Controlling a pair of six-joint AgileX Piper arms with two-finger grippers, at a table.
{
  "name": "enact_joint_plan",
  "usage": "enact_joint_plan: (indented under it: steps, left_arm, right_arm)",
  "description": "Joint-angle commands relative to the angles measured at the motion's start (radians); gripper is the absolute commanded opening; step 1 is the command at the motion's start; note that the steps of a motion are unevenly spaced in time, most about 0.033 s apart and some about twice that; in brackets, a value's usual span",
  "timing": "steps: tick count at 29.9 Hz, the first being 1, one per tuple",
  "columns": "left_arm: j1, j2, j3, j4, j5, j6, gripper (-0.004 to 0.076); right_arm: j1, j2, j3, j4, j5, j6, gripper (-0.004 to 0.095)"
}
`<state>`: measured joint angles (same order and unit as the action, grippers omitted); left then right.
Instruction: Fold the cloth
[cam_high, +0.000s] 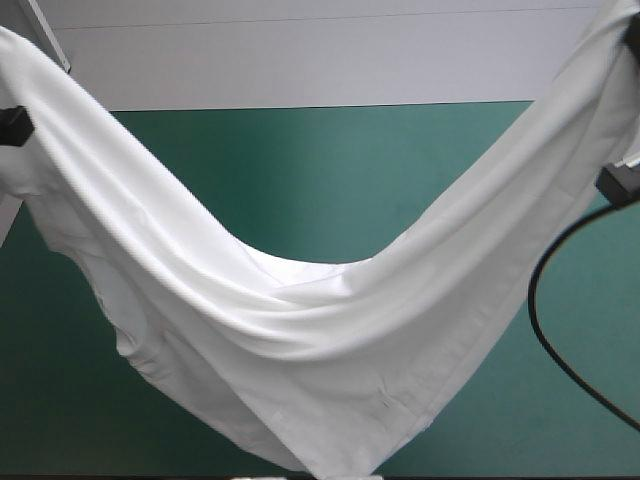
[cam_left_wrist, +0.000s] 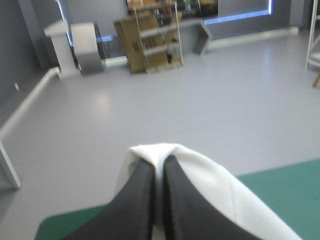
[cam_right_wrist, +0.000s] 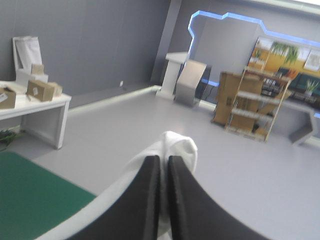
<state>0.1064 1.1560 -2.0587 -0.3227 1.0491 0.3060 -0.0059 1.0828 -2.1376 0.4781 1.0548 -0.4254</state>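
Left pincer (cam_left_wrist: 159, 162): black fingers (cam_left_wrist: 140, 200) all but closed, narrow slit only, clamped on a fold of the white T-shirt (cam_left_wrist: 210, 185). Cloth wraps over the tips and runs down one side of the pincer. Teal-green worktop (cam_left_wrist: 295, 190) is below it.

Right pincer (cam_right_wrist: 163, 159): same state, fingers nearly together, pinching a bunched bit of T-shirt (cam_right_wrist: 175, 142) that pokes out past the tips. Cloth trails back along the side nearer the worktop (cam_right_wrist: 35, 195).

High view: T-shirt (cam_high: 300, 330) is held up off the worktop (cam_high: 330, 170) and slung as one long swag from upper left of frame to upper right. It sags deep mid-frame, with the lowest folds at bottom centre. Looser crumpled part hangs at lower left. Can't tell if the low part touches the cover.

View diffs: wrist views show the actual grips, tips and cloth between them. High view doesn't, since both ends of the shirt run out at the top corners. Only the high view gives the full hang and sag shape.
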Motion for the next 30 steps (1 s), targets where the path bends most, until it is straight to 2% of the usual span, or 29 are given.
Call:
enact_joint_plan:
  steps: [1, 5, 9, 13, 22, 26, 28, 30]
  left_arm:
    - [-0.005, 0.065, 0.11, -0.058, -0.111, 0.028, 0.0019]
    - [-0.005, 0.149, 0.24, -0.129, -0.214, 0.1, 0.0019]
    - [-0.06, 0.265, 0.294, -0.147, -0.338, 0.155, 0.0019]
    - [-0.16, 0.422, 0.294, -0.078, -0.468, 0.158, 0.0019]
    - [-0.194, 0.678, 0.294, -0.043, -0.608, 0.151, 0.0019]
    - [-0.194, 0.74, 0.294, -0.043, -0.627, 0.156, 0.0019]
    - [-0.194, 0.766, 0.294, -0.043, -0.632, 0.156, 0.0023]
    - [-0.194, 0.781, 0.294, -0.05, -0.64, 0.156, 0.0068]
  right_arm:
    - [-0.003, 0.04, 0.146, 0.036, -0.068, 0.004, -0.0017]
    - [-0.003, 0.072, 0.396, 0.1, -0.173, -0.047, -0.0017]
    - [-0.003, 0.135, 0.634, 0.12, -0.405, -0.124, -0.0017]
    - [-0.005, 0.259, 0.672, 0.12, -0.55, -0.176, -0.0017]
    - [-0.011, 0.614, 0.553, 0.112, -0.625, -0.206, -0.0017]
    - [-0.046, 0.708, 0.49, 0.112, -0.654, -0.197, -0.0013]
    - [-0.068, 0.736, 0.46, 0.118, -0.652, -0.194, 0.0019]
    - [-0.084, 0.753, 0.437, 0.122, -0.648, -0.188, 0.0098]
